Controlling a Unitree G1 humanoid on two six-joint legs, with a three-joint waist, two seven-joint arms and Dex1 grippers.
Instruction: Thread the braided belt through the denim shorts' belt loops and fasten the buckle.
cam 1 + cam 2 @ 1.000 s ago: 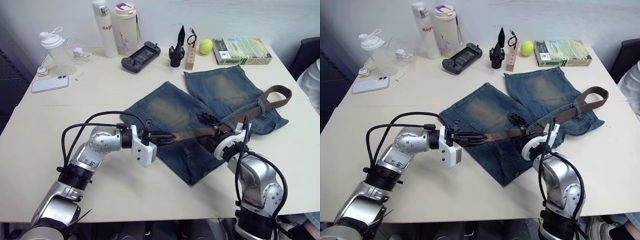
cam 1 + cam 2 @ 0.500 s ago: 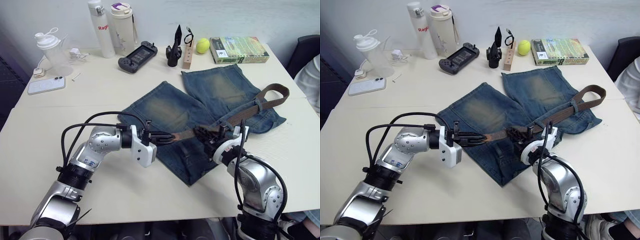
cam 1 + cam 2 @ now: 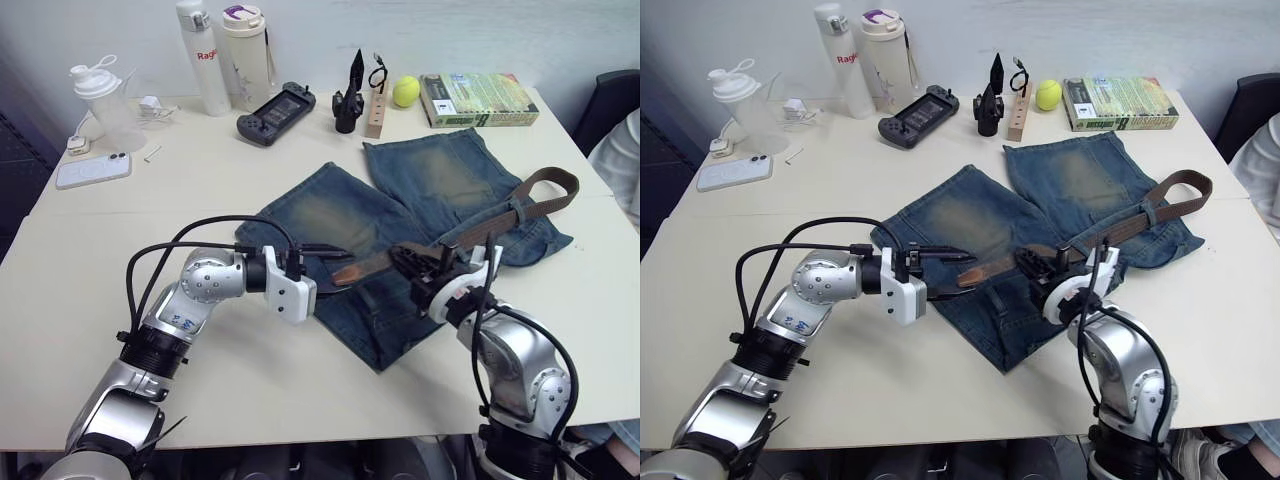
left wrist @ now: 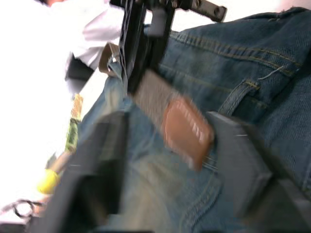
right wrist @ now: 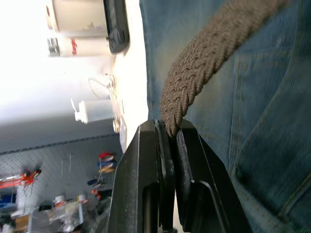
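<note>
On the pale counter (image 3: pixel 330 390), faded blue denim shorts (image 3: pixel 345 225) with tan-worn legs lie flat, a dark-brown braided belt (image 3: pixel 500 215) running along their waistband. The right gripper (image 3: pixel 413 270) has its jaws pinching the woven part of the belt, holding it just above the denim. The belt's smooth brown leather tip (image 4: pixel 187 130) juts free between the spread jaws of the left gripper (image 3: pixel 322 252), untouched by either finger, beside a denim belt loop (image 4: pixel 237 96).
</note>
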